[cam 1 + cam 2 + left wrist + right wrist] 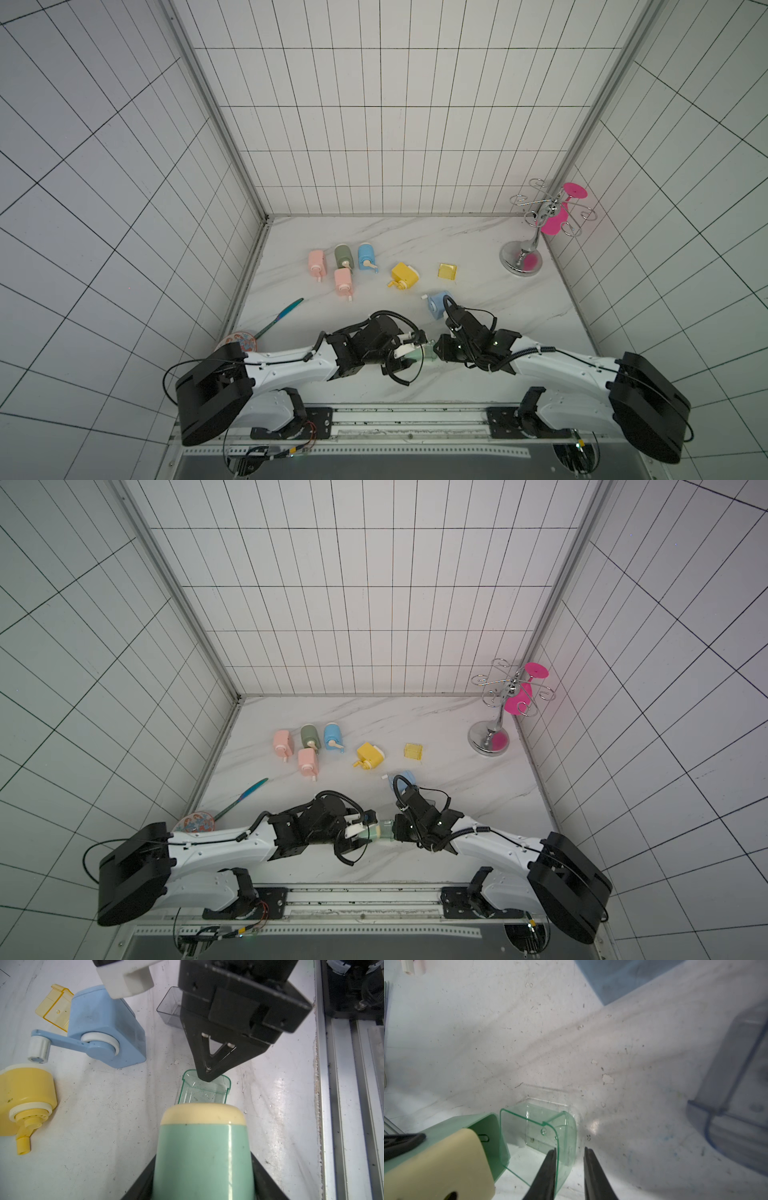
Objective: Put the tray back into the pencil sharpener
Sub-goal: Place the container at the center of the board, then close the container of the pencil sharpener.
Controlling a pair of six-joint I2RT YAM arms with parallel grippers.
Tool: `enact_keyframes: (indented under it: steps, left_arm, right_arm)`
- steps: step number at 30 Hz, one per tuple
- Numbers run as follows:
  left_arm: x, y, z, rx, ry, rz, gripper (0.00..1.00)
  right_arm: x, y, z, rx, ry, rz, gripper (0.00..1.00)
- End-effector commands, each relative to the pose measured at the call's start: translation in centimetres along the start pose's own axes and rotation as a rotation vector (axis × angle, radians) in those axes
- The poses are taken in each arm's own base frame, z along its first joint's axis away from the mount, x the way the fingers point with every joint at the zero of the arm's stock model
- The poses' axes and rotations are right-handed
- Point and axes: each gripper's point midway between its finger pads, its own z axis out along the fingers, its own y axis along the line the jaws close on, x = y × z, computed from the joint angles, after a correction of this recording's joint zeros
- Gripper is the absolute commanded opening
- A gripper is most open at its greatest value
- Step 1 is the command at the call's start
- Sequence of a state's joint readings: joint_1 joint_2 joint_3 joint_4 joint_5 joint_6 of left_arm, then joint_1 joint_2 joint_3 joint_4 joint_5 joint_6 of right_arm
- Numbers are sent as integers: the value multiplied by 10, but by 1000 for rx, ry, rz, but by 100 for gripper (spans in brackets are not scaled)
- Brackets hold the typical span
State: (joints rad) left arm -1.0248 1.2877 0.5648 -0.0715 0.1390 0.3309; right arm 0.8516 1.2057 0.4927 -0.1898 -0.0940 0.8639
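Note:
A mint-green pencil sharpener [205, 1157] with a cream end lies on its side, and my left gripper [204, 1188] is shut on its body. A clear green tray [537, 1126] lies just outside the sharpener's open end [483, 1132], not yet inside it. My right gripper [570, 1167] straddles the tray's outer end wall. Its inner finger [550, 1167] lies against the wall, and the outer finger [591, 1172] stands a little off it. In a top view the two grippers meet over the sharpener [374, 833] and the tray [387, 828] near the table's front.
A blue sharpener [104, 1028], a yellow tray [54, 1005], a yellow sharpener [25, 1095] and a smoky tray [170, 1009] lie close by. Further back lie several more sharpeners [343, 257]. A knife [282, 316] and dish [239, 341] sit left. A glass rack [540, 224] stands back right.

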Motion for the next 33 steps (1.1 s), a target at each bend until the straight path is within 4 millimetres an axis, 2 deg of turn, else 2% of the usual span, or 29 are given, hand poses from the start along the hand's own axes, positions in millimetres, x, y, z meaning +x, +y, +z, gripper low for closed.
enact_keyframes:
  steps: [1, 7, 13, 33]
  left_arm:
    - [-20, 3, -5, -16, -64, 3, 0]
    - [-24, 0, -5, -6, -113, -15, 0]
    - [-28, -6, -1, 19, -191, -17, 0]
    - [-10, -12, 18, 49, -179, -60, 0]
  right_arm:
    - [2, -11, 2, 35, -4, 9, 24]
    - [-1, -17, -6, 52, -1, -24, 21]
    - [2, -15, -7, 27, 28, -46, 21]
    - [5, -25, -7, 25, 47, -54, 16]
